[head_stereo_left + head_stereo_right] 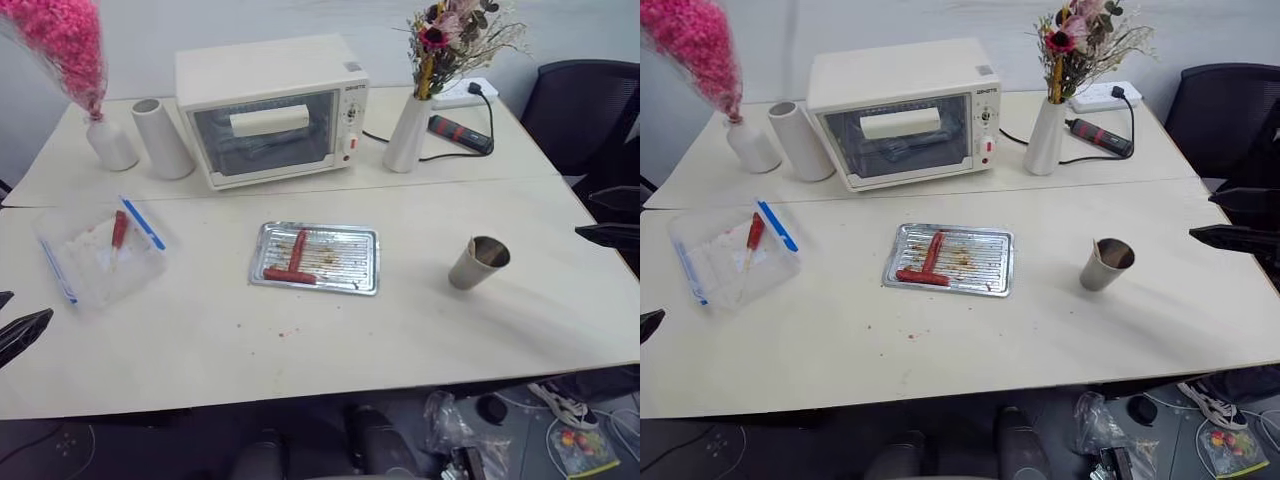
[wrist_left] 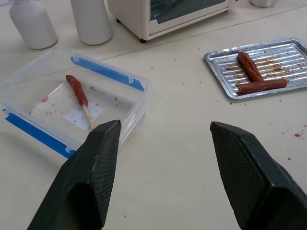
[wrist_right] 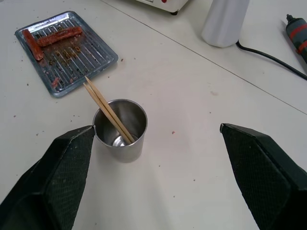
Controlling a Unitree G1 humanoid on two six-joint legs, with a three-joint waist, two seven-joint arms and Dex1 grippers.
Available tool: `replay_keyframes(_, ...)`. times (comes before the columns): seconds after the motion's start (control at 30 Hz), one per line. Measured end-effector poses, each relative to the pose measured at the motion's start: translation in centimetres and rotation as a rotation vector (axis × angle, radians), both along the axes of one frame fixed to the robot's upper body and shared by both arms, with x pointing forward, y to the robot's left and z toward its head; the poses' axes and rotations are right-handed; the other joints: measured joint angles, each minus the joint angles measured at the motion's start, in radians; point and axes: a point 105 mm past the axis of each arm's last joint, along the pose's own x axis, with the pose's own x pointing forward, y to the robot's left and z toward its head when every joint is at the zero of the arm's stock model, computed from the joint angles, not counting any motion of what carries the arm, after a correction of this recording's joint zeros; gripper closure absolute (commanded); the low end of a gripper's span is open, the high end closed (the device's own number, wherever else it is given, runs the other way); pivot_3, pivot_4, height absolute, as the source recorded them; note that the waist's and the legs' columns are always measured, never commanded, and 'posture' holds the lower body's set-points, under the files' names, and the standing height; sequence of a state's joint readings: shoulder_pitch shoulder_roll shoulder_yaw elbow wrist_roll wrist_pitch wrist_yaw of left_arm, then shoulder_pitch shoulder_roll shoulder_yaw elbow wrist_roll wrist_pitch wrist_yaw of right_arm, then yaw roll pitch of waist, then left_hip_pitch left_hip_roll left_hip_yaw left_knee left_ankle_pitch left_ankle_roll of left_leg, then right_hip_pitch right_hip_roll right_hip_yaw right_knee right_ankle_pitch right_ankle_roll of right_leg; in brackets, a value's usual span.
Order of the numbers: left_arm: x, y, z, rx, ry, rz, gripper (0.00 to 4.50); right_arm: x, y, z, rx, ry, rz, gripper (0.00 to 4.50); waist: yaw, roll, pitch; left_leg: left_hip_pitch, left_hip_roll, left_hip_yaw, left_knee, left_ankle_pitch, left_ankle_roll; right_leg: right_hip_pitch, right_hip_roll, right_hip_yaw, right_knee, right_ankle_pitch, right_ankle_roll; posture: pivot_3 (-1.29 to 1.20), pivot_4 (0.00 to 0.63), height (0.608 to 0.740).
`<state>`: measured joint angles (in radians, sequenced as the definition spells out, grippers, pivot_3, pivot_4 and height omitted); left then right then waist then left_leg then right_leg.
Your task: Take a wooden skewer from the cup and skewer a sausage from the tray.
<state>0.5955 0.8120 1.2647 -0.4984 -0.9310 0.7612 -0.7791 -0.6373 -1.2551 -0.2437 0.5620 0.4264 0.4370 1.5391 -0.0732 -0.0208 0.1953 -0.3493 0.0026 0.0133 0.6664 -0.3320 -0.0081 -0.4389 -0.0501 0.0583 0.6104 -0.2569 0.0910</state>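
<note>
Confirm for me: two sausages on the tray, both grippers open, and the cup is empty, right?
Not quite. The cup holds two wooden skewers, as the right wrist view shows. The rest stands: two sausages lie on the tray, and the left gripper and right gripper are open.

The table (image 1: 420, 330) is pale cream, flecked with small reddish crumbs. The tray (image 1: 345, 270) is silver with a ridged bottom smeared brown, and two dark red sausages (image 1: 297, 262) lie on it. The cup (image 1: 478, 263) is tan-grey outside and dark inside, holding pale tan wooden skewers (image 3: 108, 111). The clear plastic container (image 2: 125, 103) has blue strips along its edges. The toaster oven (image 1: 270, 108) is off-white with a red knob. Both vases are white, one (image 1: 110, 143) with bright pink flowers, the other (image 1: 405, 135) with a mixed dried bouquet. Both grippers' fingers (image 2: 91, 177) are black with a fine cross-hatched texture.
</note>
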Motion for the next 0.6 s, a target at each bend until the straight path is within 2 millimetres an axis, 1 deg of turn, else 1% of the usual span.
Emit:
replay_keyframes(0.13, 0.1, 0.0, 0.1, 0.003, -0.003, 0.0, 1.36, 0.2, 0.4, 0.0, -0.001, -0.006, 0.014, 0.17, -0.002, 0.0, 0.0, 0.0, 0.002, 0.001, 0.0, -0.001, -0.001, -0.001, 0.002, 0.001, 0.0, 0.0, 0.0, 0.0, 0.15, 0.74)
replay_keyframes(0.2, 0.1, 0.0, 0.1, 0.003, -0.004, 0.0, 1.36, 0.3, 0.5, -0.1, -0.002, -0.001, 0.018, 0.17, -0.003, 0.0, 0.0, 0.0, 0.008, 0.002, 0.0, -0.001, -0.001, -0.001, 0.003, 0.002, 0.0, 0.0, 0.0, 0.0, 0.15, 0.74)
replay_keyframes(0.33, 0.0, 0.0, -0.1, -0.003, -0.008, 0.018, 1.36, 0.9, 1.3, -0.1, -0.002, -0.008, 0.048, 0.17, -0.007, 0.0, 0.0, 0.0, 0.009, 0.004, 0.0, -0.002, -0.002, -0.003, 0.005, 0.003, 0.0, 0.0, 0.0, 0.0, 0.15, 0.74)
replay_keyframes(0.43, 0.0, -0.2, -0.3, -0.004, -0.005, 0.013, 1.36, 1.0, 1.4, -0.1, -0.008, -0.015, 0.054, 0.17, -0.007, 0.0, 0.0, -0.001, 0.009, 0.004, 0.0, -0.002, -0.003, -0.003, 0.005, 0.003, 0.001, 0.0, 0.001, 0.0, 0.15, 0.74)
replay_keyframes(0.6, 0.4, -0.4, 0.0, -0.001, -0.027, 0.007, 1.36, 1.1, 1.5, -0.1, -0.013, -0.018, 0.052, 0.17, -0.007, 0.0, 0.0, -0.001, 0.01, 0.008, 0.0, -0.002, -0.003, -0.004, 0.005, 0.003, 0.001, 0.0, 0.001, 0.0, 0.15, 0.74)
